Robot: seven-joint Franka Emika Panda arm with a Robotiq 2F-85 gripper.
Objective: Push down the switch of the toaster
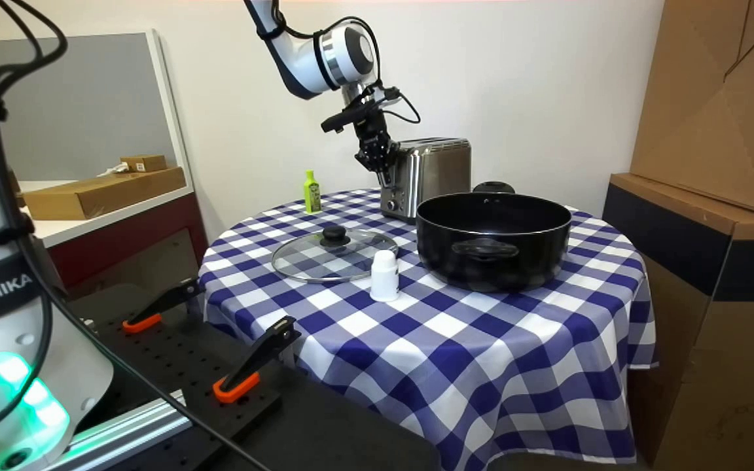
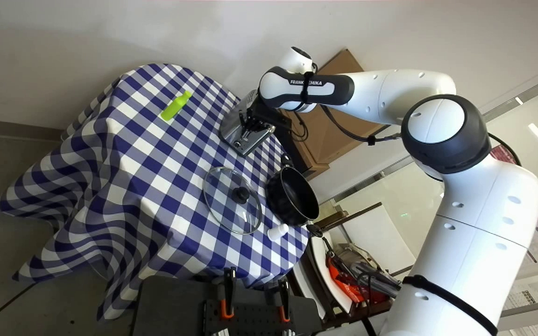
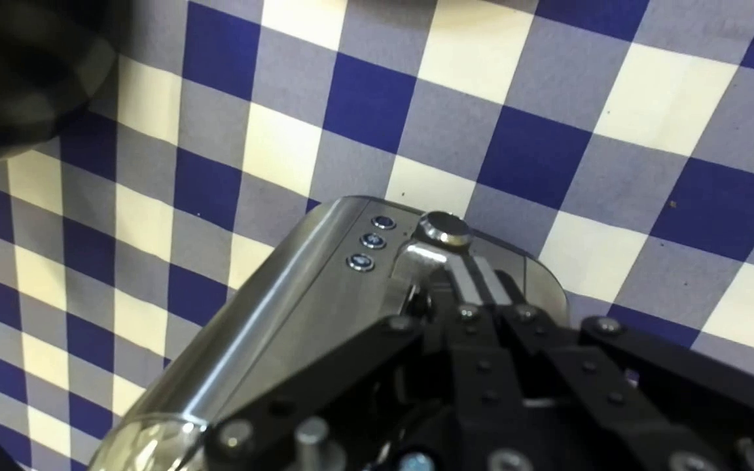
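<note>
The silver toaster [image 1: 442,173] stands on the checked tablecloth near the wall; it also shows in an exterior view [image 2: 232,125] and in the wrist view [image 3: 305,307]. Its front panel has a round knob [image 3: 446,229] and a column of small buttons [image 3: 372,241]. My gripper [image 1: 385,178] points down along this front panel, just above the knob, and shows in the wrist view [image 3: 478,261] too. Its two fingers are together with nothing between them. The toaster's switch is hidden behind the fingers. I cannot tell whether the fingertips touch the toaster.
A black pot [image 1: 493,252] stands close to the toaster. A glass lid [image 1: 334,255] and a white bottle [image 1: 384,278] are nearer the robot base. A green bottle [image 1: 311,193] is near the far table edge. Cardboard boxes [image 1: 711,261] stand beside the table.
</note>
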